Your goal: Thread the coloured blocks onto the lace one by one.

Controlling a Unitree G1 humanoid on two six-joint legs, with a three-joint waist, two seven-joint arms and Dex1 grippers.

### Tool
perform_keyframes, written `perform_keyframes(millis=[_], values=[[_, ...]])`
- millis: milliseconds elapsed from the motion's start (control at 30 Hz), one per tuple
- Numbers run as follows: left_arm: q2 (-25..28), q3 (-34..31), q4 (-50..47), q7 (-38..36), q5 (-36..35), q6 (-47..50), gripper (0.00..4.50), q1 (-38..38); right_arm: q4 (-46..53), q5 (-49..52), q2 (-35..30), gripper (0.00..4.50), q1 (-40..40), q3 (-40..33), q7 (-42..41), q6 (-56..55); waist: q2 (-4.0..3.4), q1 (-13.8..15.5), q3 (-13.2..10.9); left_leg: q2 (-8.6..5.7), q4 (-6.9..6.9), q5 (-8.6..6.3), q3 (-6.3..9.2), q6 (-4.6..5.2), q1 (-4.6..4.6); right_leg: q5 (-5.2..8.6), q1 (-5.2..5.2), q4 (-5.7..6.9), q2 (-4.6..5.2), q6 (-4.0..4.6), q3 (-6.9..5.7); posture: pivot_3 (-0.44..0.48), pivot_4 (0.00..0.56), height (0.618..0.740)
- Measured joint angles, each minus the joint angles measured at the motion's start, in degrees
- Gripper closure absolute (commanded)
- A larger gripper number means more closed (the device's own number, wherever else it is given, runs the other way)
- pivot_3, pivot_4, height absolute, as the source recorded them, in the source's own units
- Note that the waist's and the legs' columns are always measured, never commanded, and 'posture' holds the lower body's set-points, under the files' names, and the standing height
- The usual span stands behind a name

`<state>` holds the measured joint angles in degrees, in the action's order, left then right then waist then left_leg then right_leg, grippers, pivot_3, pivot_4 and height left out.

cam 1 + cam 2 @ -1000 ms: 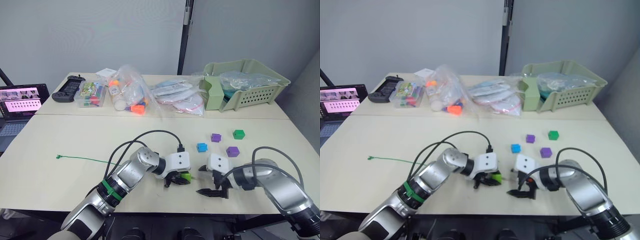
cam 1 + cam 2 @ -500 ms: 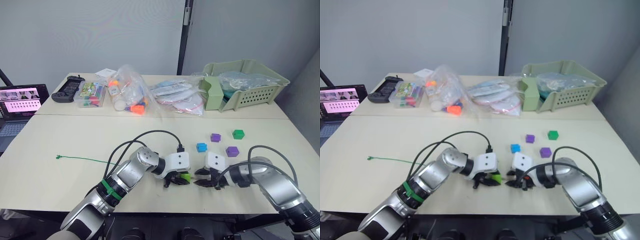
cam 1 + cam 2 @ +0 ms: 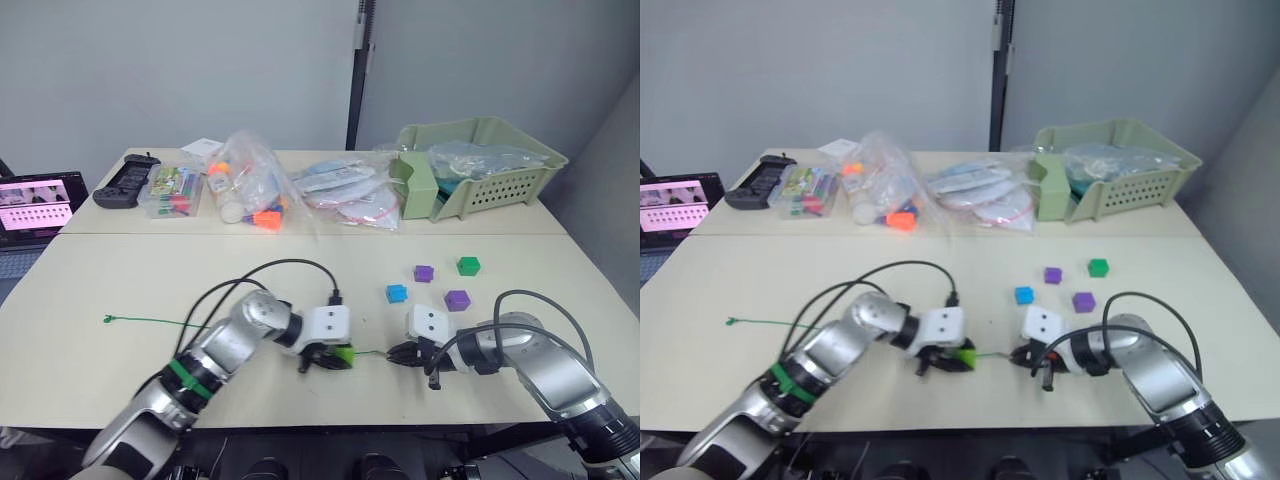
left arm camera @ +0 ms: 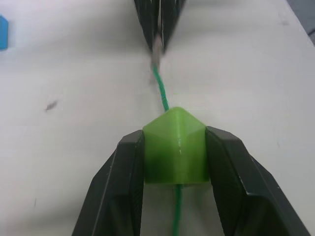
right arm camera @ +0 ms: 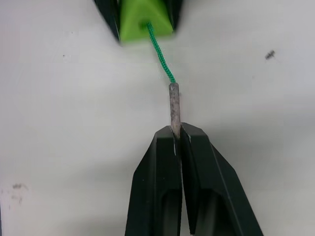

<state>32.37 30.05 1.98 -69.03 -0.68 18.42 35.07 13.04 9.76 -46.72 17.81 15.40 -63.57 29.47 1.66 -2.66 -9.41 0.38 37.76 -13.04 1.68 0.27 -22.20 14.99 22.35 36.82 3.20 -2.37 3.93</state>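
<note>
Left gripper (image 4: 174, 162): your fingers clamp the lime green wedge (image 4: 174, 146), low over the table's near edge.
Right gripper (image 5: 176, 135): pinched shut on the lace's pale tip (image 5: 174, 107), just right of the wedge.
Lace (image 3: 155, 322): runs through the wedge, then trails left across the table to its small tab end (image 3: 106, 319).
Loose blocks: blue cube (image 3: 397, 293), two purple cubes (image 3: 457, 299) (image 3: 424, 273) and dark green cube (image 3: 467, 265) sit beyond your right gripper, apart from each other.
Black cable (image 3: 262, 275): loops over the table beside your left arm, crossing the lace.
Table (image 3: 120, 270): pale cream.
Far edge: clear bags of toys (image 3: 248, 188), a green basket (image 3: 480, 165), a black controller (image 3: 118, 182).
Room: a laptop (image 3: 32, 199) at far left, grey wall behind.
</note>
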Motion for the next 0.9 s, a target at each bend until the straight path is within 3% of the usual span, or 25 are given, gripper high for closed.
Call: perform_keyframes(millis=[167, 267, 367, 633, 900], values=[[8.9, -5.3, 5.4, -3.7, -1.8, -7.4, 3.17, -1.4, 1.6, 0.1, -0.5, 4.5, 0.3, 0.0, -0.4, 0.6, -0.02, -0.2, 0.0, 0.38, -0.02, 0.0, -0.14, 0.0, 0.23, 0.13, -0.02, 0.06, -0.29, -0.02, 0.03, 0.0, 0.15, 0.74], [16.8, -9.8, 14.0, -7.4, -3.1, -13.5, 3.17, -2.8, 2.2, 0.1, -1.2, 4.5, 0.8, 0.0, -1.1, 0.6, -0.08, -0.9, 0.0, 0.65, -0.06, 0.0, -0.19, 0.0, 0.35, 0.2, -0.01, 0.1, -0.61, 0.14, 0.08, 0.0, 0.15, 0.74], [21.6, -13.3, 23.5, -10.0, -3.6, -20.5, 3.17, -3.9, 2.0, 0.0, -1.4, 4.5, 0.8, 0.0, -1.4, 0.4, -0.21, -1.2, 0.1, 0.67, -0.36, 0.0, -0.31, 0.0, 0.59, 0.34, 0.0, 0.26, -0.64, 0.35, 0.08, 0.0, 0.15, 0.74], [27.8, -17.0, 46.4, -14.3, -2.5, -34.1, 3.17, -1.3, 0.3, -0.5, -1.5, 4.5, 1.1, 0.1, -2.1, -0.8, -0.36, -1.6, 0.2, 0.86, -0.93, 0.0, -0.59, 0.01, 0.72, 0.48, 0.33, 0.4, -0.9, 0.62, 0.11, 0.0, 0.15, 0.74], [26.3, -19.2, 52.8, -15.8, -1.4, -37.1, 3.17, 1.3, -0.2, -1.4, -1.2, 4.5, 1.8, 1.5, -2.7, -1.7, -0.5, -1.0, 0.2, 0.65, -0.8, 0.0, -0.65, 0.01, 0.25, 0.47, 0.83, 0.81, -0.71, 0.66, 0.14, 0.0, 0.15, 0.74]])
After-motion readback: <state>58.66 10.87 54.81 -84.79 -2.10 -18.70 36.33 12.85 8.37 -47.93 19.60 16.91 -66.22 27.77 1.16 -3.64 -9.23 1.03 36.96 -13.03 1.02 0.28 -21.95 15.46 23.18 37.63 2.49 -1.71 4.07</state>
